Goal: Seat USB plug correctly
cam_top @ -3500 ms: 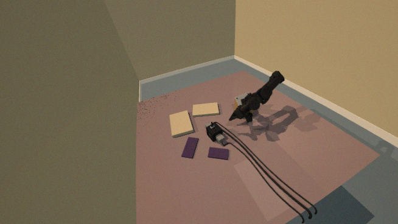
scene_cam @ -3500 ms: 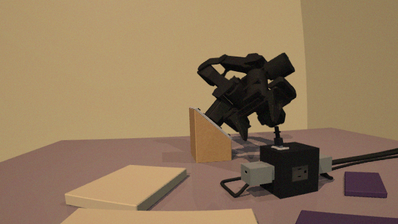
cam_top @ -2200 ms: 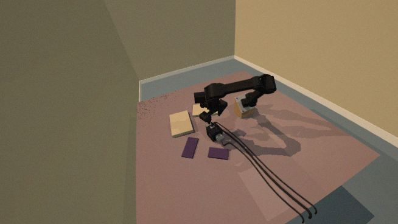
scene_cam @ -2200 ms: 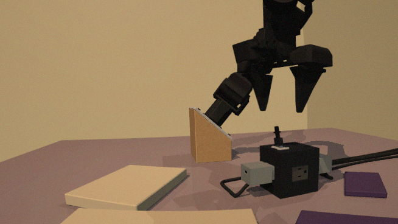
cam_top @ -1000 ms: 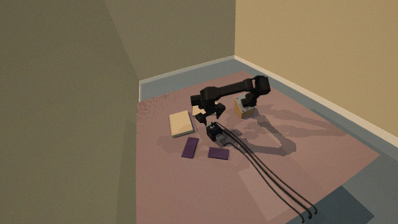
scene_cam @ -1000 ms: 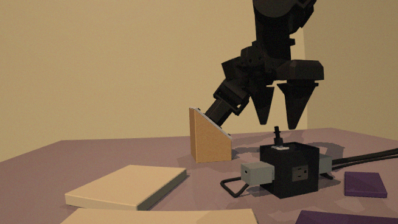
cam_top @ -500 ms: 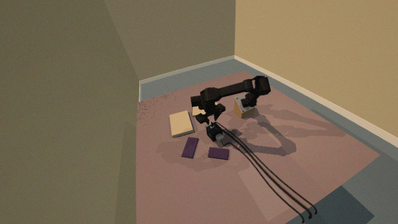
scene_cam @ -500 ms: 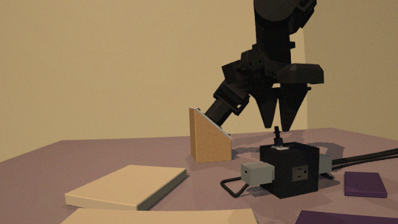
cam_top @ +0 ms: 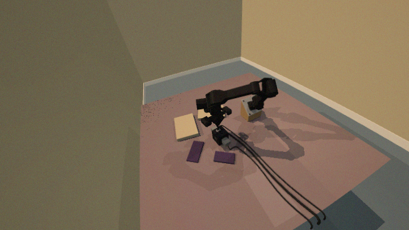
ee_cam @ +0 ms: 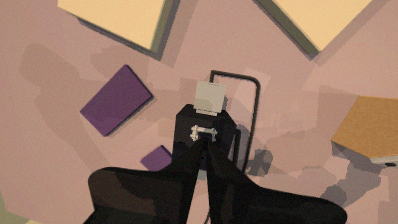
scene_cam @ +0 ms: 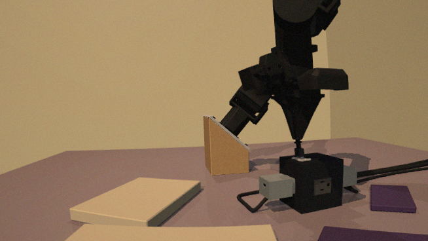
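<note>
Exterior view shows the fingers (scene_cam: 298, 141) pinching the thin stem of the USB plug (scene_cam: 299, 151), which stands jammed upright in the top socket of the power cube (scene_cam: 311, 181) on the desk (scene_cam: 98, 164); extraction, turning, reseating, release and retreat all remain.

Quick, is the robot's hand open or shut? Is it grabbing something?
Hand: shut on the USB plug sticking up from the power cube.

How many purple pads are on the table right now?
2: one purple pad lies left of the power cube, the other purple pad just in front of it. Others may be hidden by the arm.
</note>
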`<action>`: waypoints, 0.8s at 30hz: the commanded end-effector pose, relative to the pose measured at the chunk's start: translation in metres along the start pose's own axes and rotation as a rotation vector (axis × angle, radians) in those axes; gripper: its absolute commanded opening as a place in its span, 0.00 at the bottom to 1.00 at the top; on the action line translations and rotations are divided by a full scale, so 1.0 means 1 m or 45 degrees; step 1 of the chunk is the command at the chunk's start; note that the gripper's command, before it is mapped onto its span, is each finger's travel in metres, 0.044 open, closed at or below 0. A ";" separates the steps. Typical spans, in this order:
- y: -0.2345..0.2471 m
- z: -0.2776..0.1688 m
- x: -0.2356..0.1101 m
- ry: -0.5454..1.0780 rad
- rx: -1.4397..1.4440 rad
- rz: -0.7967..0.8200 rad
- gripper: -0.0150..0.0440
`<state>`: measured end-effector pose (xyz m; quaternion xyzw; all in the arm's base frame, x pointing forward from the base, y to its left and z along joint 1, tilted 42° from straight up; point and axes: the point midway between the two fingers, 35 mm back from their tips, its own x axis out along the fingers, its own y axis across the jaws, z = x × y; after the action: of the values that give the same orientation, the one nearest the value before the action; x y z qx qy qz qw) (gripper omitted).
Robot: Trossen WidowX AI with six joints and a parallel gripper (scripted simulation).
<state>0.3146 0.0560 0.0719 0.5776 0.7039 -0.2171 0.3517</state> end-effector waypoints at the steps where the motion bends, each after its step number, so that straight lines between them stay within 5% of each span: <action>1: 0.000 0.000 0.000 0.000 -0.001 0.000 0.25; 24: 0.000 0.000 -0.008 0.000 0.000 0.000 0.25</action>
<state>0.3144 0.0522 0.0762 0.5786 0.7042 -0.2185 0.3487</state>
